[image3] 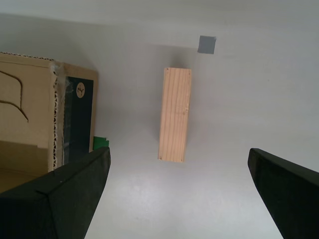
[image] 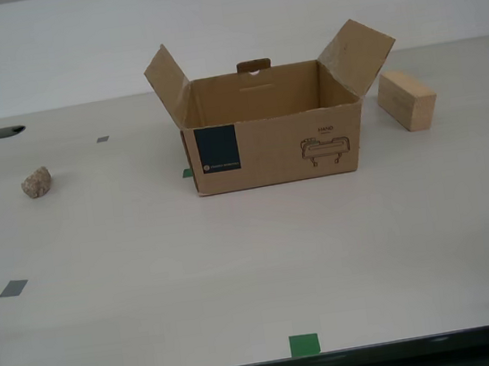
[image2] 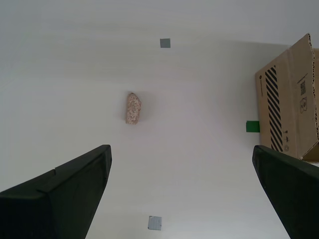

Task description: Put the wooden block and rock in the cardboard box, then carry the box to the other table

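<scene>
You've got both pincers spread wide and hovering: first pincer over the wooden block, second pincer over the rock, staged either side of the cardboard box.

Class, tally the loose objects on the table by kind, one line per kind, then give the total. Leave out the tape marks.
Cardboard box: 1
Wooden block: 1
Rock: 1
Total: 3

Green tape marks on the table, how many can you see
3: one green tape mark at the table's near edge, and one on each side of the cardboard box. The box may hide more.
</scene>
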Robot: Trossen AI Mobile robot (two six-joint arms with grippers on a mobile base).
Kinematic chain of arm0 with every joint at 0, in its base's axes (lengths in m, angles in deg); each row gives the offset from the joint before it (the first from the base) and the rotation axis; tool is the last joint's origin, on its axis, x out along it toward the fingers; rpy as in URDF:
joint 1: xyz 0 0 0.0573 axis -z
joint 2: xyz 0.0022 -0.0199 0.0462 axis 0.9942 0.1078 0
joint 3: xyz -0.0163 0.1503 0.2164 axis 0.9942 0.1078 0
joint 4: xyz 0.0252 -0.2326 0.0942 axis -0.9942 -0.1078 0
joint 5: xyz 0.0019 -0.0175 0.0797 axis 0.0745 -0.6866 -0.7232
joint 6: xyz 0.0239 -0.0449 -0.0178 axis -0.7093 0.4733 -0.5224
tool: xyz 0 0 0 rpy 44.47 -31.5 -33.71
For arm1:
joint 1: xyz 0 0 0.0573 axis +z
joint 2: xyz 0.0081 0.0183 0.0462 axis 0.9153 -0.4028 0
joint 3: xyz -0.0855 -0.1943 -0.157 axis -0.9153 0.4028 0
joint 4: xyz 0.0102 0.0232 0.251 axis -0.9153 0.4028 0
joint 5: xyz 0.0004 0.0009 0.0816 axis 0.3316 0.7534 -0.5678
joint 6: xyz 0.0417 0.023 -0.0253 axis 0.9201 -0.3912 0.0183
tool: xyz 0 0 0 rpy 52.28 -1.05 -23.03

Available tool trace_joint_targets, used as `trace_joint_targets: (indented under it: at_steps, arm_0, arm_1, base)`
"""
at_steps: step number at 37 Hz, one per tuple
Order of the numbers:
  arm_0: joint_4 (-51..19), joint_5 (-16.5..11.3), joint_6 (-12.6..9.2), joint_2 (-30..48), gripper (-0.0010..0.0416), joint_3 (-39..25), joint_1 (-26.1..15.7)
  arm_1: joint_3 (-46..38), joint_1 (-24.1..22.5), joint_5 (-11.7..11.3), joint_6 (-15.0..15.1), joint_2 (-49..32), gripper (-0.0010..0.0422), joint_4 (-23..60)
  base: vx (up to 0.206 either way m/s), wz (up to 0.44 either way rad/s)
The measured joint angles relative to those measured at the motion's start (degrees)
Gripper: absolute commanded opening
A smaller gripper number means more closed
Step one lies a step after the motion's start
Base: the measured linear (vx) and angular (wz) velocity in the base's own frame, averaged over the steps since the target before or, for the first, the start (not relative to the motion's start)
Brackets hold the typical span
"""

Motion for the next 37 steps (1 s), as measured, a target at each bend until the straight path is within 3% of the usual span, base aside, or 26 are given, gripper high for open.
trace_joint_targets:
  at_steps: [8,19,37]
  arm_0:
    - [0.85,-0.02,0.13,1.07,0.0364,0.50,0.07]
    - [7.19,0.00,0.13,1.03,0.0394,6.23,0.02]
    - [13.68,-0.02,0.15,1.05,0.0394,14.69,0.00]
  arm_1:
    - [0.24,0.00,0.00,-0.24,0.00,0.0387,-0.02]
    - [0.31,0.00,0.00,-0.28,0.00,0.0387,-0.02]
    - [0.33,0.00,0.00,-0.28,-0.02,0.0387,0.07]
  base:
    - [0.000,0.000]
    - [0.000,0.000]
    - [0.000,0.000]
